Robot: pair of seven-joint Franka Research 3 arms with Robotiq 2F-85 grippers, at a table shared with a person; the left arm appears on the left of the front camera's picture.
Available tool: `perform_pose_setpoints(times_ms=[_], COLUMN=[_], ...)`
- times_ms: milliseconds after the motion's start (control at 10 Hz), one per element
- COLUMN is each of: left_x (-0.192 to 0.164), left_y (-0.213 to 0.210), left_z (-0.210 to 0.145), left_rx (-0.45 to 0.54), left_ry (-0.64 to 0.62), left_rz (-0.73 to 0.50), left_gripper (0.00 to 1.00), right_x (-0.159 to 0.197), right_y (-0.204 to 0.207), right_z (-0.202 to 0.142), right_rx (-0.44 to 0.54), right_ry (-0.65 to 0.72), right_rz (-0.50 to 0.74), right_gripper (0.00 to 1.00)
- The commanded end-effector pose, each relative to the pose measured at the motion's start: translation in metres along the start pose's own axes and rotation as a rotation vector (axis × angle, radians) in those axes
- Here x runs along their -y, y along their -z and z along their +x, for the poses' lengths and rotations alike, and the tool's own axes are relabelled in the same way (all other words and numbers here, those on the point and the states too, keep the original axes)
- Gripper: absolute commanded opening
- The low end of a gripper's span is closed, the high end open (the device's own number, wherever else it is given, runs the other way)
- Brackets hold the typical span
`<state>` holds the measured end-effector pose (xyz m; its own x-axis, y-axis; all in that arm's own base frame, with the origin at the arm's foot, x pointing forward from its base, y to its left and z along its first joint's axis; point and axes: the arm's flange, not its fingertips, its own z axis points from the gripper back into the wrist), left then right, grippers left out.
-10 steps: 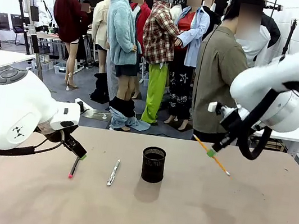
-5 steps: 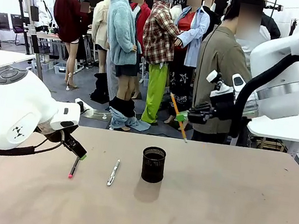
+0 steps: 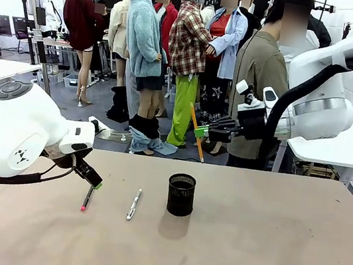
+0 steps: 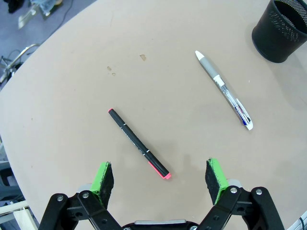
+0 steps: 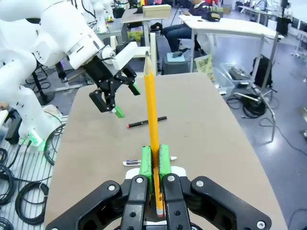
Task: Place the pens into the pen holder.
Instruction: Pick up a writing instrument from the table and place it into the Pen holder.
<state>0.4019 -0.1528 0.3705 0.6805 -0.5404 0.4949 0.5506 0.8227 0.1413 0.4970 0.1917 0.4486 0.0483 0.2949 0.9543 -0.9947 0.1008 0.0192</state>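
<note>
The black mesh pen holder (image 3: 181, 194) stands mid-table, and its rim shows at the corner of the left wrist view (image 4: 280, 28). My right gripper (image 3: 201, 131) hovers high above and behind it, shut on the orange-yellow pencil (image 3: 196, 131), which stands nearly upright between the green pads (image 5: 151, 110). On the table left of the holder lie the dark pen with a pink-red tip (image 3: 87, 198) and the silver-white pen (image 3: 133, 204). My left gripper (image 4: 159, 176) hangs open just above the dark pen (image 4: 138, 143), pads apart on either side of its pink end. The silver-white pen (image 4: 223, 89) lies farther off.
A person (image 3: 258, 85) stands at the far edge of the table behind my right arm. The brown tabletop (image 3: 265, 254) is bare to the right of the holder and in front of it. My left arm's white body (image 3: 15, 134) sits at the left edge.
My right gripper has carried the pencil leftward from over the table's right side to above and behind the holder, turning it more upright. The left arm and both lying pens have not moved.
</note>
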Motion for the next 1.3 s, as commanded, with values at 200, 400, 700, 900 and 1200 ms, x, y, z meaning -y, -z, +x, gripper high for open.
perform_pose_setpoints(times_ms=[200,400,700,900,1200], left_x=[-0.002,-0.002,-0.002,-0.002,-0.002], left_y=[-0.001,-0.001,-0.001,-0.001,-0.001], left_z=[0.000,0.000,0.000,0.000,0.000], left_rx=[0.002,0.002,0.002,0.002,0.002], left_ry=[-0.005,-0.005,-0.005,-0.005,-0.005], left_rz=[0.000,0.000,0.000,0.000,0.000], left_gripper=[1.00,1.00,1.00,1.00,1.00], right_x=[-0.003,0.010,0.025,0.033,0.047], right_y=[0.022,0.047,0.075,0.088,0.100], right_z=[-0.011,-0.018,-0.038,-0.051,-0.072], right_rx=[0.021,0.002,-0.004,0.001,-0.035], right_ry=[-0.056,-0.068,-0.033,-0.002,0.037], right_rz=[0.003,0.051,0.077,0.080,0.062], right_gripper=[0.00,0.00,0.00,0.00,0.00])
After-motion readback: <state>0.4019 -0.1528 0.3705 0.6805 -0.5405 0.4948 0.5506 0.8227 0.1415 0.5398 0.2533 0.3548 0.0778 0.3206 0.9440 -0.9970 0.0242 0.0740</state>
